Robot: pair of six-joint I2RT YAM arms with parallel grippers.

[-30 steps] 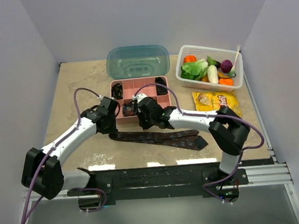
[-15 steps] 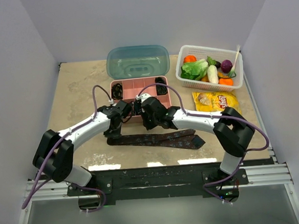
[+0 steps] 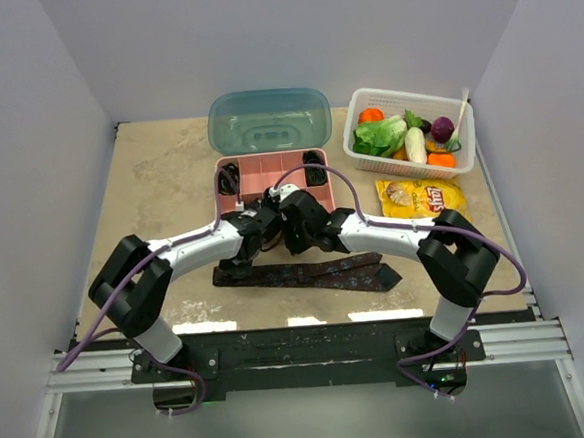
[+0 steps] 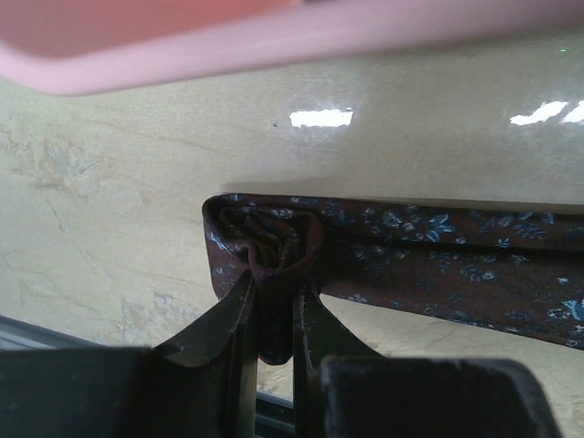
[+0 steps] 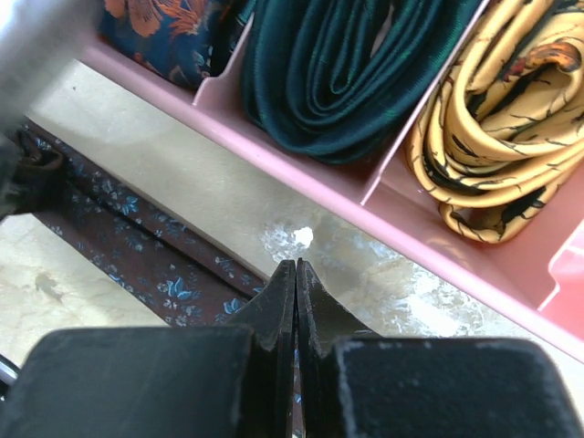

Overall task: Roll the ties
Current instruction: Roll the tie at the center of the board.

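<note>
On the surface, the maroon tie lies flat at lower centre, just below the pink tray, presumably to leave you length to roll. Only the left wrist view shows you the left jaws pinching its started coil. The right wrist view shows the right jaws pressed together, empty, at the tie's edge.

You are working in a robotics lab cell, not a home or shop. Plain white walls are boxing in a small stone-patterned bench, and two robot arms are sitting bolted to a metal rail at its near edge. Staged props are lying about: a basket of vegetables, a chip bag, a pink divided box and a brown tie.
</note>
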